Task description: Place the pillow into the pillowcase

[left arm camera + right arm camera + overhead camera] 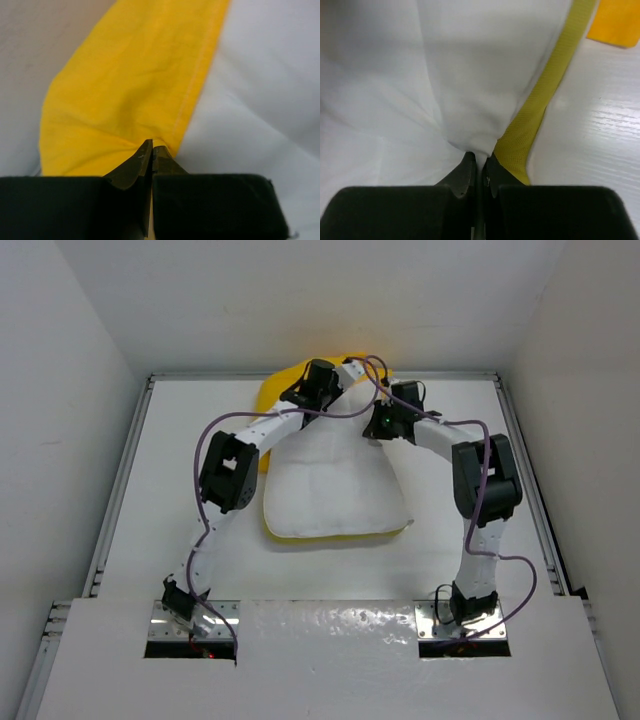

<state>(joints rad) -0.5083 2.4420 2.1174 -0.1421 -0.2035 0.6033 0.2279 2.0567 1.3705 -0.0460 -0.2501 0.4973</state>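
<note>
White quilted cloth marks the pillow [335,490], which lies mid-table [180,440]. Its broad end is toward the arm bases and its far end is drawn narrow between your two arms. A yellow line shows under that near edge, but you cannot tell whether it belongs to the pillow or to the cloth beneath it.

Farther on, the right gripper [479,156] is clamped on a small fold of the white cover, just beside the yellow strip [547,95]. So slight a bite may slip free if you pull hard, and the pillow would sag back onto the table.

Farther still, the left gripper [151,149] is clamped on an edge of the pillowcase [130,90], which is bunched at the far end of the table. You cannot tell whether one layer or both are caught. If both are, the mouth stays closed and the pillow merely pushes the cloth toward the far wall.

The two wrists sit near each other, so a crossing pull could bring them together.

The mouth of the pillowcase, its printed figure and most of its length are hidden by the arms and the pillow. Both wrist views are too tight to show the opening.
</note>
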